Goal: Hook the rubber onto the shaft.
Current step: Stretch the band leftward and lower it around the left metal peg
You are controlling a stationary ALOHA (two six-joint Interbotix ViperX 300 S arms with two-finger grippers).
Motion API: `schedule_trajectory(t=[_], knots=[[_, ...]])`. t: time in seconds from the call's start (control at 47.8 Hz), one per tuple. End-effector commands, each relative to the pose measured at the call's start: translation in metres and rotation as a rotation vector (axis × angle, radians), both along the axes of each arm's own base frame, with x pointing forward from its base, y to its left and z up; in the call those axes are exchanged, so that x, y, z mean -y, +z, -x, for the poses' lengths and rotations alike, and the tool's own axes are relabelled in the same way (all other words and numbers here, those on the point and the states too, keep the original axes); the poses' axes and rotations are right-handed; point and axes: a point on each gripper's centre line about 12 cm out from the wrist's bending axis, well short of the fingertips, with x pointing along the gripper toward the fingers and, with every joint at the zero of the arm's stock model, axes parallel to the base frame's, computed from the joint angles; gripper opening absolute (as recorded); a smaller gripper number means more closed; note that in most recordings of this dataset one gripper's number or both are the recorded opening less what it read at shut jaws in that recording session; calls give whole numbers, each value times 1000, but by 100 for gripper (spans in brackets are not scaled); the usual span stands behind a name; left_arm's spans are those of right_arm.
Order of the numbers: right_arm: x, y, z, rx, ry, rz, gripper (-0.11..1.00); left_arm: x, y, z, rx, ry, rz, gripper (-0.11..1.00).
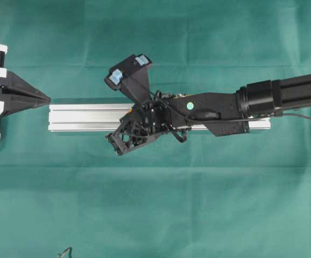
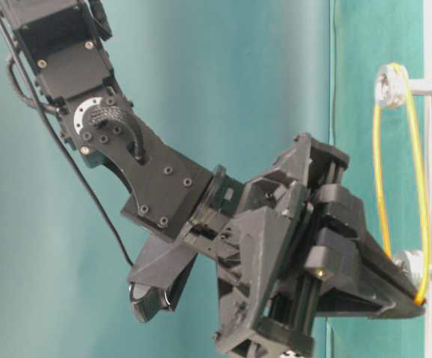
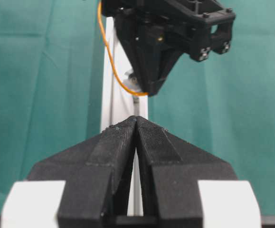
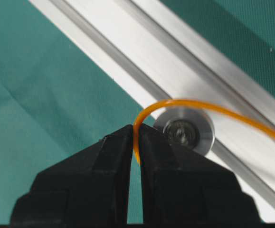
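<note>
The rubber [image 2: 380,179], a thin orange loop, is stretched along the aluminium rail [image 1: 85,117]. It runs from the upper shaft [image 2: 389,83] down past the lower shaft [image 2: 409,261], which sits between its two strands. My right gripper [image 4: 136,137] is shut on the rubber's [image 4: 175,102] end, right beside the lower shaft [image 4: 184,131]. In the table-level view its tips [image 2: 418,301] pinch the rubber just below that shaft. My left gripper [image 3: 136,119] is shut and empty. It hovers off the rail's left end [image 1: 46,99], apart from the rubber [image 3: 109,61].
The right arm [image 1: 214,106] lies over the rail's right half, and its wrist camera [image 1: 128,69] juts out beyond the rail. Green cloth [image 1: 155,204] covers the table. A dark cable loop [image 1: 64,251] shows at the bottom edge.
</note>
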Motion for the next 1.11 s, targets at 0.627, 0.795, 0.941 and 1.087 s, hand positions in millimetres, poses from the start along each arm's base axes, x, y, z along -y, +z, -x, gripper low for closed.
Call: schedule_trajectory(t=[0.627, 0.795, 0.941, 1.087], knots=[[-9, 17, 21, -6, 13, -4, 7, 5, 11, -3, 28, -25, -3, 0], [-8, 17, 28, -12, 14, -3, 7, 5, 11, -3, 28, -25, -3, 0], [-8, 18, 33, -15, 14, -2, 7, 5, 11, -3, 26, -25, -3, 0], [-7, 19, 38, -20, 16, 2, 7, 5, 11, -3, 28, -25, -3, 0]])
